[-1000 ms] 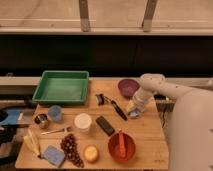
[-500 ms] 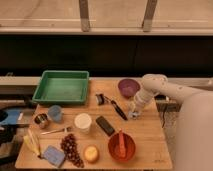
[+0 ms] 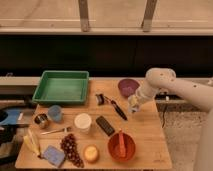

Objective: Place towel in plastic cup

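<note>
The white arm's hand sits low over the right part of the wooden bench, just in front of the round purple bowl. It is clenched, apparently on the small, lumpy, pale blue-white towel. The small round blue plastic cup stands well apart at the left, near the green rectangular tray.

Wooden table: green tray at the far left corner, purple bowl near the far edge. Along the near edge lie a banana, blue sponge, grapes and red bowl. A white container stands mid-table.
</note>
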You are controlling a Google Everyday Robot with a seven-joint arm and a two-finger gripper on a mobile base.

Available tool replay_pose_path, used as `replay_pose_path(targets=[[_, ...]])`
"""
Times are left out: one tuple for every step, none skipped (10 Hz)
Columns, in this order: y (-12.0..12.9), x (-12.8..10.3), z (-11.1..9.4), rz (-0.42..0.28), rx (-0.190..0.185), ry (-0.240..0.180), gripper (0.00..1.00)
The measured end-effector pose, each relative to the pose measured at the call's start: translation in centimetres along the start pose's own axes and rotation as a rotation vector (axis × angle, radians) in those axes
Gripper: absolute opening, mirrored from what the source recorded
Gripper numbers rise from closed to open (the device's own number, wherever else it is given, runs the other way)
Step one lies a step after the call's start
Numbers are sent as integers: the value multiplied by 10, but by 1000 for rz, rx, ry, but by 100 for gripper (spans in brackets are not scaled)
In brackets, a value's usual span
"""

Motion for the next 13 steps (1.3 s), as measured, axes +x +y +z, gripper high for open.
replay_pose_path(targets=[[15, -7, -14, -30, -8, -26, 0], [32, -15, -22, -60, -18, -47, 0], [55, -27, -25, -103, -36, -69, 0], [74, -37, -25, -141, -55, -84, 0], [91, -47, -25, -175, -73, -100, 0], [116, -63, -22, -220, -100, -120, 0], [132, -75, -19, -246, -122, -129, 0], [153, -89, -15, -280, -152, -137, 0], [177, -103, -11, -323, -186, -138, 0], [196, -112, -8, -365, -212, -135, 0], [200, -115, -7, -376, -218, -136, 0], [197, -115, -8, -371, -215, -137, 0], [197, -115, -8, -372, -215, -136, 0]])
